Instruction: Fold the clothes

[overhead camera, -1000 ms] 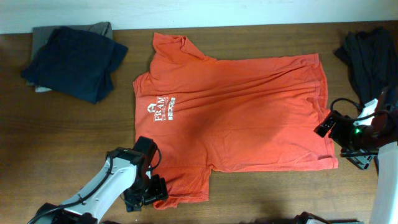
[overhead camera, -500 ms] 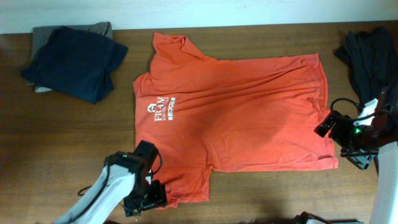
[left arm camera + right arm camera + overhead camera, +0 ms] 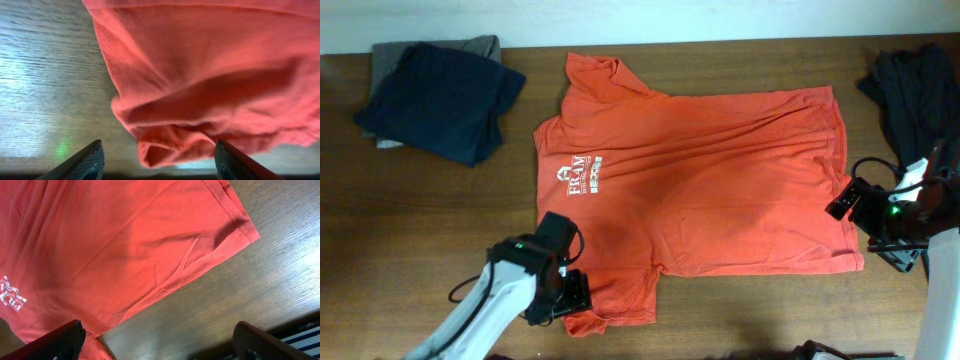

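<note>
Overhead: at 7 o'clock the left gripper (image 3: 570,295) covers the sleeve hem of the T-shirt (image 3: 700,180). Its fingertips cannot be made out, and the left arm (image 3: 480,320) runs off the bottom edge. The chest lettering (image 3: 578,176) is too small to read in full. At 10 o'clock a grey garment (image 3: 395,50) lies mostly hidden under a navy garment (image 3: 440,95). At 2 o'clock the dark clothes (image 3: 910,90) are cut by the right edge. Left wrist: the T-shirt overruns the top and right edges.

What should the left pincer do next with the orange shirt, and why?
Probably close on the sleeve. The left pincer stands open with the orange shirt's bunched edge lying between its fingers, not yet gripped, so pinching it seems the step before lifting it to fold.
</note>
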Controlling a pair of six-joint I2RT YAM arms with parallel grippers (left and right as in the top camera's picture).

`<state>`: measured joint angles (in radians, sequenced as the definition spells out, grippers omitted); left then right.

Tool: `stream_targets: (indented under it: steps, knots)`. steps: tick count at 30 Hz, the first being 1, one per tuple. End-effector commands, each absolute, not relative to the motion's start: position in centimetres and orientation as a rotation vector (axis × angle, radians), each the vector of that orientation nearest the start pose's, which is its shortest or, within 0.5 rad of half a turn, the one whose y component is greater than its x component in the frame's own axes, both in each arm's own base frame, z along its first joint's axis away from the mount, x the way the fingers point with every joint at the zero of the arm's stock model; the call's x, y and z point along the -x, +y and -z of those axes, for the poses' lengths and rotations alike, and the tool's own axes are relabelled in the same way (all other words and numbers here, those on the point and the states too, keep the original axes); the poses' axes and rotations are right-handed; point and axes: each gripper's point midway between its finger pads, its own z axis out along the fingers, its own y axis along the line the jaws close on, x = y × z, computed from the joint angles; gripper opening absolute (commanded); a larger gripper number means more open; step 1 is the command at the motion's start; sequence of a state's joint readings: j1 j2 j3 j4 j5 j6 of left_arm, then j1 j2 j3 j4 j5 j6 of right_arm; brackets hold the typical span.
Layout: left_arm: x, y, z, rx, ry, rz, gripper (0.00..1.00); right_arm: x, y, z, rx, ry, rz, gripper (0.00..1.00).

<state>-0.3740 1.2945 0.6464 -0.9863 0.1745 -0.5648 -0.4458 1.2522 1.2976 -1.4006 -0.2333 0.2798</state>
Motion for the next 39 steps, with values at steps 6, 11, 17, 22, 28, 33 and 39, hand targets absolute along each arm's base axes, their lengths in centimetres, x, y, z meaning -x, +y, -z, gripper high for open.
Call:
stream_targets:
  steps: [6, 11, 17, 22, 28, 33, 39]
  knots:
    - [-13.6, -8.0, 0.0, 0.321, 3.366, 0.062, 0.7, -22.4, -6.8, -19.9, -0.989, 2.717, -0.29, 0.99]
    - [-12.4, -7.5, 0.0, 0.361, 3.422, 0.007, 0.7, -22.4, -6.8, -19.9, -0.986, 2.718, -0.289, 0.99]
    - [-11.0, -7.0, 0.0, 0.37, 3.468, -0.034, 0.7, -22.4, -6.8, -19.9, -0.986, 2.718, -0.289, 0.99]
    - [-8.7, -6.4, -0.1, 0.396, 3.547, -0.073, 0.66, -22.4, -6.8, -19.9, -0.986, 2.719, -0.286, 0.99]
    - [-9.9, -6.8, -0.6, 0.373, 3.482, -0.024, 0.63, -22.3, -7.1, -19.8, -0.997, 2.72, -0.258, 0.99]
    - [-12.1, -7.8, -2.2, 0.34, 3.354, 0.102, 0.67, -21.8, -9.2, -19.6, -1.129, 2.674, -0.096, 0.99]
    - [-12.4, -7.9, -2.5, 0.334, 3.328, 0.126, 0.81, -22.0, -11.2, -19.0, -1.277, 2.613, 0.036, 0.99]
